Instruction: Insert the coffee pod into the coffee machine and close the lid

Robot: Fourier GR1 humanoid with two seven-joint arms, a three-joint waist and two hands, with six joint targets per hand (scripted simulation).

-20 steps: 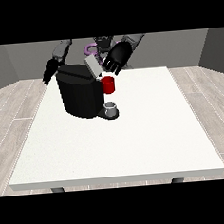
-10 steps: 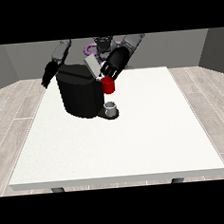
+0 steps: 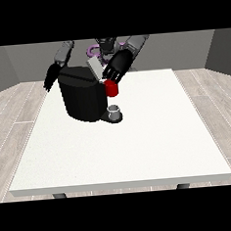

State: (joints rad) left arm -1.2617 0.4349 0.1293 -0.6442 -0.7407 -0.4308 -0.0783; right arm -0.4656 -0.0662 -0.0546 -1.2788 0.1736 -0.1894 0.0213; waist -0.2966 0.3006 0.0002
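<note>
Front view. White table (image 3: pixel 139 145): a black coffee machine (image 3: pixel 84 98) is set at its 11 o'clock part. Lid (image 3: pixel 95 69): grey, raised and tilted. A red thing at the machine (image 3: pixel 111 88) is seen at the machine's 2 o'clock. A grey cup (image 3: pixel 115 111) is placed on the machine's base, at its 4 o'clock.

Hand at the view's right (image 3: pixel 116 68): held just above the red thing, fingers pointed down; whether anything is gripped cannot be told.

Hand at the view's left (image 3: pixel 51 78): hung at the machine's 10 o'clock, finger state not discernible.

Coffee pod: the red thing.

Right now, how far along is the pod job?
Done: nothing clearly; the lid stands tilted up on the coffee machine. In hand: the hand at the view's right is over a red thing at the machine. The pod is that red thing. Left: closing the lid; a grey thing sits at the base.
</note>
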